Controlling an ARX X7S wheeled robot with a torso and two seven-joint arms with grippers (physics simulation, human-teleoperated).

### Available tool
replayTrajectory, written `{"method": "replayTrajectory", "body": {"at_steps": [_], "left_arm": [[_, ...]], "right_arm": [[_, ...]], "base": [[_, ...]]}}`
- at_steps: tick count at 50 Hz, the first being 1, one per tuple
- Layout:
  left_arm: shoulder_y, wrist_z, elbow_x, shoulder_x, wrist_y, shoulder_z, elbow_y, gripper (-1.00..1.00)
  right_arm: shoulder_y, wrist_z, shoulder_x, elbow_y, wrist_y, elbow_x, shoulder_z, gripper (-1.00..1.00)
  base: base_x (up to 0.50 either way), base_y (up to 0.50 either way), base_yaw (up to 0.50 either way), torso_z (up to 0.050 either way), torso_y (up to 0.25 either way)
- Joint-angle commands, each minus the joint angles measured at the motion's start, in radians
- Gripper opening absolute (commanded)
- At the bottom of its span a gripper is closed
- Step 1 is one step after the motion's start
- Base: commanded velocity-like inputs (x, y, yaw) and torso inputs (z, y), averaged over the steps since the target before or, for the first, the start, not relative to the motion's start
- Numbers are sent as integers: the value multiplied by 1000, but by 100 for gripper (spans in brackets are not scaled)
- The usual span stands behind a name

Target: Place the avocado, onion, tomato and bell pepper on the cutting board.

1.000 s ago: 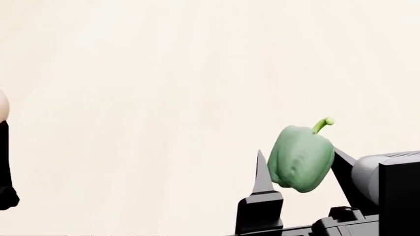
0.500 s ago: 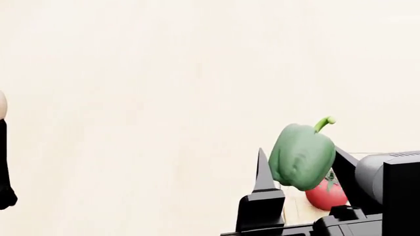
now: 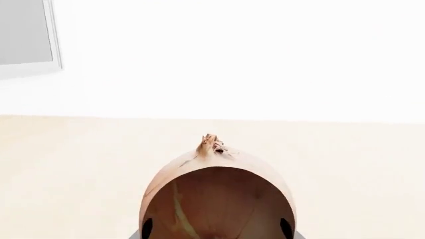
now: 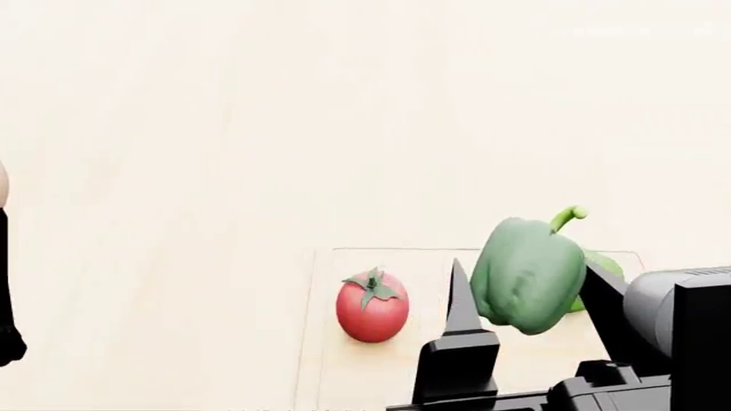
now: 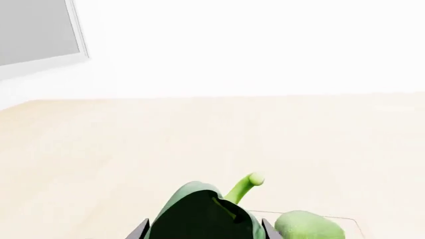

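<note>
Lay ahead and below: cutting board (image 4: pixel 342 377), tomato (image 4: pixel 372 306) and avocado (image 5: pixel 309 227) already on it. Held bell pepper (image 4: pixel 529 274) clamped in right gripper (image 4: pixel 528 295) above the board's free middle; best lowered there, clear of both. Gripped onion (image 3: pixel 218 196) in left gripper (image 3: pixel 218 230), off to the left.

Pale cream wood-grain tabletop (image 4: pixel 228 128); plain white wall (image 3: pixel 265 59); grey rectangular panel with white frame (image 3: pixel 23 32).
</note>
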State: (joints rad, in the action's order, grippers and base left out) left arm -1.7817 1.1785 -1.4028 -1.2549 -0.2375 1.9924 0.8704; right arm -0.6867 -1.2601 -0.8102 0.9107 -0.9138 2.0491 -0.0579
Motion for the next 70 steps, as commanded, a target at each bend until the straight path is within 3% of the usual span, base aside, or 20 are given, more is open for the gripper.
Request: {"method": "replayTrajectory", "body": {"at_steps": [1,20,29,47,70], "left_arm": [[-20,-45,-13,12,-46,-28,-15,-100],[-7,-42,-12,21,-51,-36,-13,-100],[13,-26,6,29,-69,-39,-11,-100],[37,-5,24,45,-85,-46,-15,-100],[23,-12,3,23,-58,-58,8,-100]], "right_arm": [[-17,24,22,-6,-4,-43,-20,-100],[-39,21,9,-14,-7,-34,2,-100],[-83,76,18,-63,-49,-26,65,-100],[-92,342,163,-313,-176,-370,203,-100],[87,441,191,-380,-135,-504,230,-100]], "base": [[-1,-500,0,0,0],[-1,-500,0,0,0],[0,0,0,0,0],[0,0,0,0,0],[0,0,0,0,0]]}}
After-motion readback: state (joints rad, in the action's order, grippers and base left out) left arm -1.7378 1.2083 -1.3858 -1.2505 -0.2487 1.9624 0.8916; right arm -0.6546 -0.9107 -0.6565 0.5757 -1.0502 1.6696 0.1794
